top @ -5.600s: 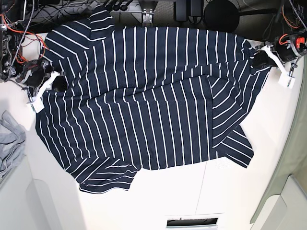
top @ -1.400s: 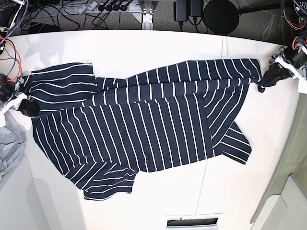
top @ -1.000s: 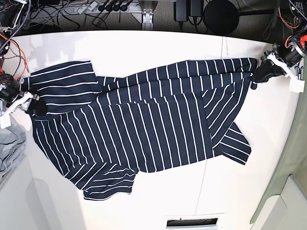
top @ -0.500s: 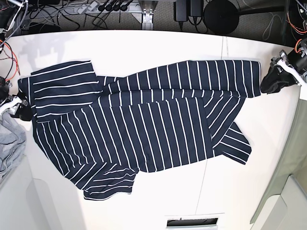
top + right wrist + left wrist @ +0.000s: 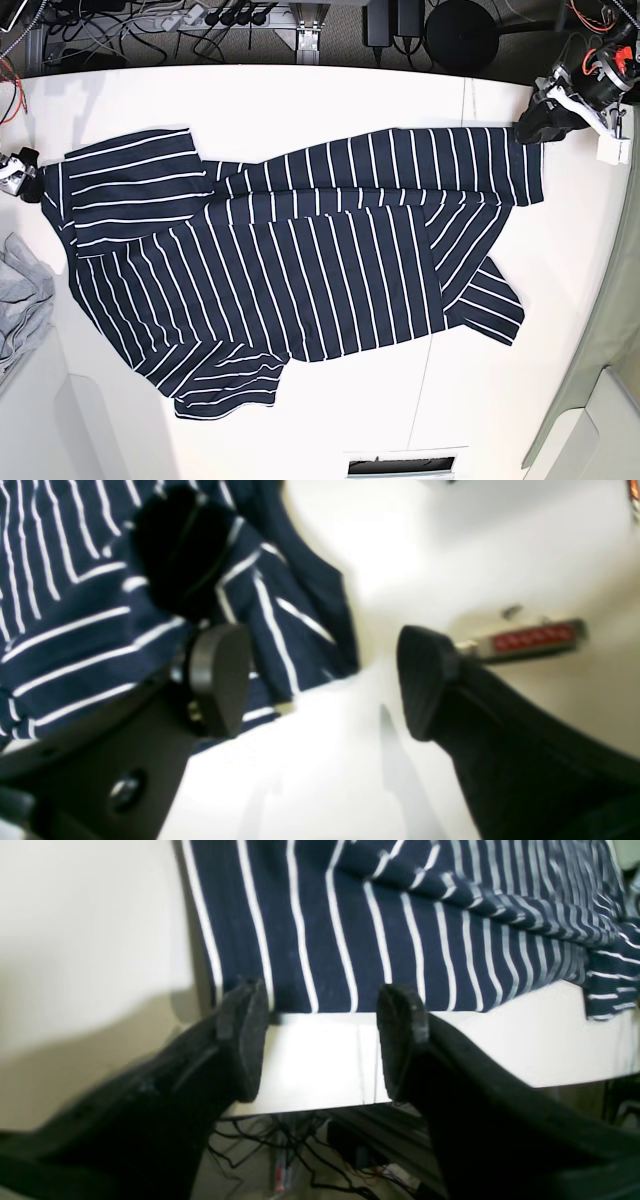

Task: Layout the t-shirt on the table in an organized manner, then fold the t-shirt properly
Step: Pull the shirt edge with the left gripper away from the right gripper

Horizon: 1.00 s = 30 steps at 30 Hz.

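The dark navy t-shirt [image 5: 300, 260] with thin white stripes lies stretched across the white table [image 5: 330, 90], rumpled and partly folded over itself. My left gripper [image 5: 535, 118] hovers at the shirt's far right corner. In the left wrist view this gripper [image 5: 322, 1010] is open, and the shirt's hem [image 5: 350, 915] lies just past its black fingertips [image 5: 245, 1005]. My right gripper [image 5: 20, 180] sits at the shirt's left edge. The right wrist view shows it [image 5: 320, 680] open too, nothing between its fingers, with the shirt [image 5: 75, 620] beside the left pad.
A light-grey cloth [image 5: 20, 300] lies at the table's left edge. Cables and a power strip [image 5: 220, 15] run behind the back edge. A slot [image 5: 400, 463] sits in the front edge. A red-labelled bar [image 5: 530, 637] shows past the right gripper.
Both grippers have let go of the shirt's ends and opened. The left one rose slightly, the right one drew toward the left edge. The shirt rests flat.
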Motion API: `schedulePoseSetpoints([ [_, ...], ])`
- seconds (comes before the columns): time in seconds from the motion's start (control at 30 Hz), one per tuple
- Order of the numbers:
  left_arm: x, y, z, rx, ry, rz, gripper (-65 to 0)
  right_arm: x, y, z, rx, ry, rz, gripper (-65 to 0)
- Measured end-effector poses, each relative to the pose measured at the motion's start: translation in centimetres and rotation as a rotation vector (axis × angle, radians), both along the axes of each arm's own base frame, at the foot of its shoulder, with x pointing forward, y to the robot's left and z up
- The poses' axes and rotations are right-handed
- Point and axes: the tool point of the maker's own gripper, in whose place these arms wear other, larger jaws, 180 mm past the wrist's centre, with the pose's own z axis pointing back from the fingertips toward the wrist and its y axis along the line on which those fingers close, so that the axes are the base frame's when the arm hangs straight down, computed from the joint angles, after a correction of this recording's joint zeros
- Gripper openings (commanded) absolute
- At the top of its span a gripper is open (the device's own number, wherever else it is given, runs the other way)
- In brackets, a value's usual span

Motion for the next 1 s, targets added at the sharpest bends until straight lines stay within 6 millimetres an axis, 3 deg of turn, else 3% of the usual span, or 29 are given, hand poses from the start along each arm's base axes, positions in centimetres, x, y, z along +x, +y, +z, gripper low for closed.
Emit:
schedulePoseSetpoints([
  [0.23,-1.1,1.3,-3.3,-0.025,0.072,0.097,-27.8,-1.5,0.3,-4.0,0.094,0.054,-0.064,-20.2],
  [0.33,0.7,1.6,-3.7,-0.053,0.052,0.125,-27.8,-0.6,1.5,-4.4,0.138,0.033,-0.056,-20.2],
  [0.43,2.6,0.6,-4.1,-0.069,0.033,0.103,-27.8,0.0,2.4,-4.4,0.173,0.008,-0.061,-20.3],
  [0.57,3.4,-1.7,-4.9,-0.079,0.039,0.032,-28.1,0.4,3.8,-4.7,0.212,-0.003,-0.062,-20.9],
  [0.6,3.5,-2.1,-5.0,-0.066,0.042,0.01,-28.7,0.4,4.1,-4.8,0.221,-0.002,-0.061,-23.2],
  [0.63,3.7,-2.2,-5.1,-0.052,0.046,-0.004,-33.2,0.5,4.5,-4.8,0.235,-0.004,-0.061,-29.0],
  [0.73,3.4,-2.1,-5.8,-0.003,0.078,-0.033,-62.2,0.3,5.2,-5.1,0.257,0.006,-0.054,-59.6],
  [0.77,3.3,-2.1,-5.8,-0.002,0.081,-0.035,-65.0,0.3,5.3,-5.1,0.256,0.009,-0.051,-65.0],
  [1.0,-0.3,-1.2,-4.3,0.03,0.137,-0.144,-65.0,-0.5,4.6,-3.6,0.232,0.049,-0.017,-65.0],
])
